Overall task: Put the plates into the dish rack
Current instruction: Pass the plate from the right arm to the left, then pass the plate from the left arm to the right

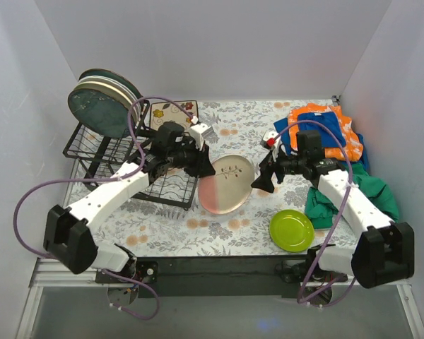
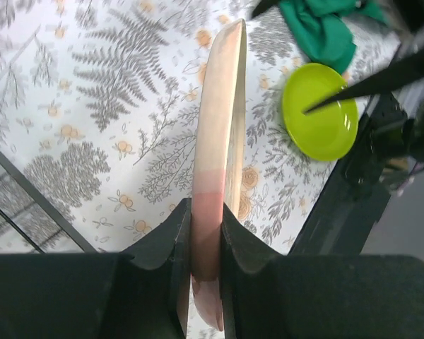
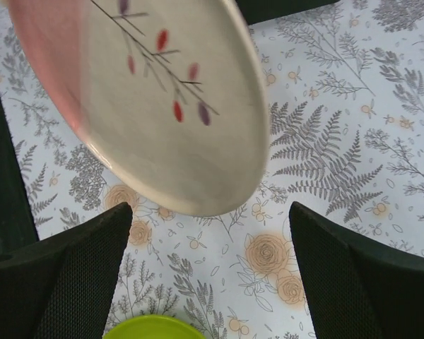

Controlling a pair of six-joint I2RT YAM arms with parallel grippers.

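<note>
From above, the dish rack (image 1: 113, 152) sits on the left part of the desk (image 1: 219, 236), with a group of upright plates (image 1: 102, 106) leaning at its far-left end; its slots toward the near-right corner are free. The left claw (image 1: 203, 171) reaches over that corner and pinches the pink-cream plate (image 1: 226, 183) by its left rim. The plate is tilted, face mostly up, its long axis running from near-left, the pink part, to far-right, the cream part with the sprig. The right claw (image 1: 263, 180) is just beside the plate's right rim, jaws spread. A lime green plate (image 1: 291, 230) lies flat close to the desk's near edge, with bare desk between it and the held plate. Crumpled cloths (image 1: 332, 141) fill the far-right side; pale walls close three sides.

In the left wrist view the pink-cream plate (image 2: 222, 127) is seen edge-on, running straight away from the claw; both fingers (image 2: 162, 261) press on its pink rim, one on each face. Patterned desk lies open to the left, with a rack wire at the lower-left corner; the lime green plate (image 2: 319, 111) lies to the right.

In the right wrist view the right claw (image 3: 208, 212) is wide open and holds nothing; the plate's cream rim hangs above the desk just ahead of the gap between its fingers (image 3: 63, 275); whether it touches them I cannot tell.
</note>
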